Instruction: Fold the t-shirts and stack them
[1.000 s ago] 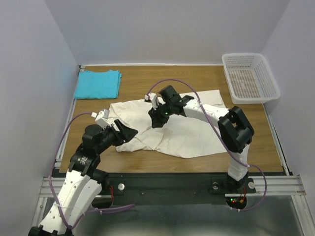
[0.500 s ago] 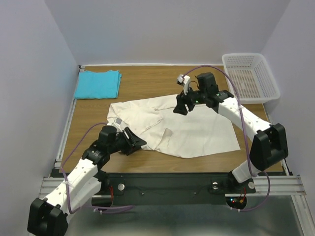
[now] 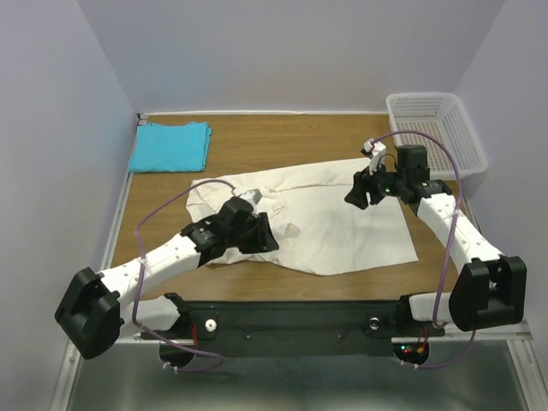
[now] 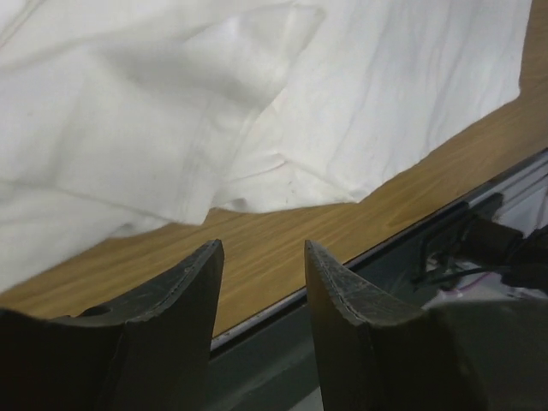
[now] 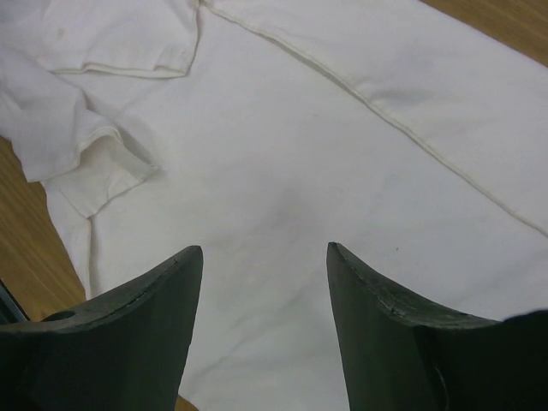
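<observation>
- The cream-white t-shirt (image 3: 342, 227) lies spread and rumpled across the middle of the table (image 3: 282, 137).
- The turquoise t-shirt (image 3: 171, 145) sits folded at the far left corner (well apart from the other).
- The left gripper (image 4: 262, 244) hangs at the cream-white t-shirt's near edge, jaws apart, holding nothing.
- The right gripper (image 5: 264, 247) hangs over its far right part, jaws apart, empty.

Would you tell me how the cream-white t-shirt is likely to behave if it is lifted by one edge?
Probably floppy: the cream-white t-shirt lies creased and folded over itself, so it should drape and sag. Likely light, being thin cloth lying flat on the table. Pushed, it would probably bunch rather than slide whole.
</observation>
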You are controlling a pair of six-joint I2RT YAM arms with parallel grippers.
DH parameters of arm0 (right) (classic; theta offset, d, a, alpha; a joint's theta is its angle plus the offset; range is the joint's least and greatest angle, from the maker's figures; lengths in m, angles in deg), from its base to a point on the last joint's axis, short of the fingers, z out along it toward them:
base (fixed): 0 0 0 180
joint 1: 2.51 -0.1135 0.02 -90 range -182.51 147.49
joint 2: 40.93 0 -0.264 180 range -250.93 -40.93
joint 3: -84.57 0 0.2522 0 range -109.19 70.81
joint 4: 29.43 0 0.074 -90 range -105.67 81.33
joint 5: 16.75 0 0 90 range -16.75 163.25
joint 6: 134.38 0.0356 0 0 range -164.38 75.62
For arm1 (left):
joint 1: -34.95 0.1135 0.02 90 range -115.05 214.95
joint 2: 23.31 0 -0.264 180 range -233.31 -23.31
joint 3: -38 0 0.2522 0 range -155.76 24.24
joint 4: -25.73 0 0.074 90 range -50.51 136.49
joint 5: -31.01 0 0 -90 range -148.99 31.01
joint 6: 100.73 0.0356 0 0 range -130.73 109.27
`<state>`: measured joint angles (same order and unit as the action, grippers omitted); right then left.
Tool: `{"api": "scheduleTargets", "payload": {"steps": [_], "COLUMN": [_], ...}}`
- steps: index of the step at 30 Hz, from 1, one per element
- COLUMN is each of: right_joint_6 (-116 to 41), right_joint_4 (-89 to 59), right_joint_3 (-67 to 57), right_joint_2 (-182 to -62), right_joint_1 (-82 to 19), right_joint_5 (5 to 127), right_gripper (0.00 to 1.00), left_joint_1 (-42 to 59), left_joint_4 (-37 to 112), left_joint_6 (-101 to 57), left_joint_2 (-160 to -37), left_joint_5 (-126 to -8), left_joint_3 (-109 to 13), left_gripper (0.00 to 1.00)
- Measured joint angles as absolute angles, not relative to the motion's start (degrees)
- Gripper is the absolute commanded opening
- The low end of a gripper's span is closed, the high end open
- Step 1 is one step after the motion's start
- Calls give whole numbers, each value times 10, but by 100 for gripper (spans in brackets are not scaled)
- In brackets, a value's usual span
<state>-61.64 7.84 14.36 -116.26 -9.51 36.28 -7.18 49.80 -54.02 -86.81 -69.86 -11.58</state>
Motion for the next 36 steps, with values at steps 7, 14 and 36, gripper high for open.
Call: {"api": "scheduleTargets", "payload": {"steps": [7,14,36], "right_joint_6": [-620,-622,-624], "right_joint_4": [81,80,81], "right_joint_3": [155,155,166], "right_joint_2": [-1151,-1151,-1150], "right_joint_1": [-70,-43,0], "right_joint_5": [358,356,344], "right_gripper": [66,67,67], "left_joint_1": [-194,-287,-306], "left_joint_4": [579,645,657], "left_joint_6": [-342,-99,187], "left_joint_2": [-934,-962,-1122], "left_joint_5": [-610,-544,-467], "left_joint_3": [-286,-338,-286], "left_gripper": [56,56,52]}}
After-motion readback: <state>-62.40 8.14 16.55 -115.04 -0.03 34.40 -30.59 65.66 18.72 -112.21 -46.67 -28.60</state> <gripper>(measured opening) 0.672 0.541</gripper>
